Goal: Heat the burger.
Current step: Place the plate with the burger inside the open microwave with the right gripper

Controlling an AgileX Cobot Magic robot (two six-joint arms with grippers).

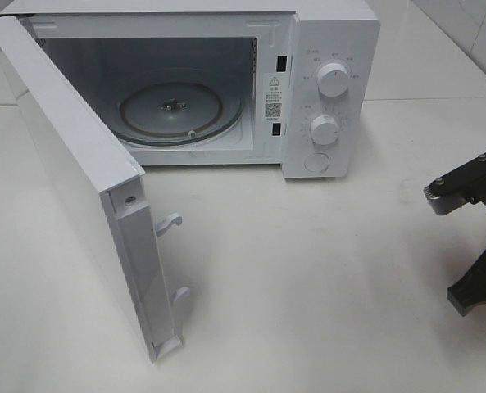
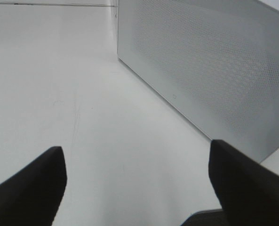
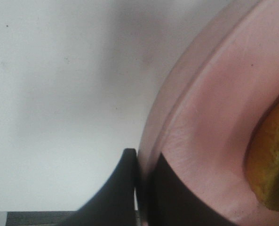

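A white table [image 1: 333, 270] is filling nearly the whole high view. Its glossy top is giving back soft, even light, with a pale glare toward the front. A thin seam is running across it near the back. At the far right corner a light tiled wall [image 1: 476, 33] is rising, its grout lines faintly showing. Shadows are lying soft and grey.

The table [image 1: 308, 270] is white, smooth and a little shiny. A white microwave [image 1: 329, 49] stands directly on it, at the far side and a little to the left of the middle. Its door [image 1: 70, 164] is open wide and swings out to the left, over the table top. In the left wrist view the table shows a few thin, faint scratches.
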